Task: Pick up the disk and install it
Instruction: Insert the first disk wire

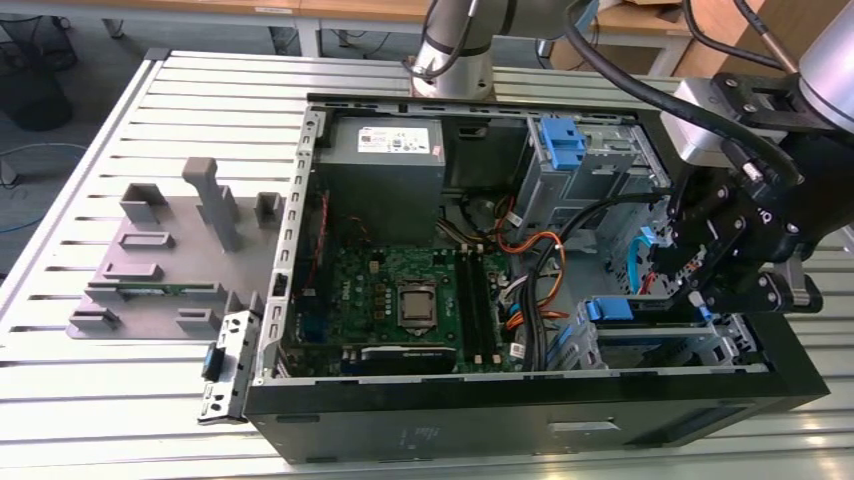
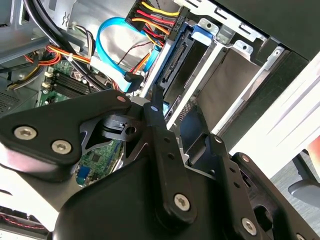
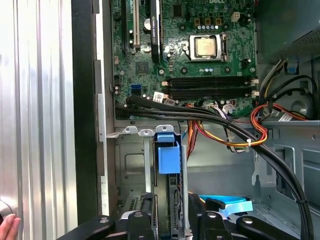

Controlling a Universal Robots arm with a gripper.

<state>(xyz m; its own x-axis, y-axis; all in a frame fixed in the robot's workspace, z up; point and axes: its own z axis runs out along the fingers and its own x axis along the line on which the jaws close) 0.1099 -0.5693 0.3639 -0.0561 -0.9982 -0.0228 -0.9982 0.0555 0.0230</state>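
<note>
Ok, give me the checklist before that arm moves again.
1. Gripper at the drive cage on the exterior view's right: ok.
2. Disk standing in a cage slot, blue bracket at the slot's mouth: ok.
3. Firm grip on the disk: cannot tell.
4. Black cables away from that slot: ok, they cross beside the cage, apart from the bracket.
5. People away from the table: not ok, a hand shows at its edge.
</note>
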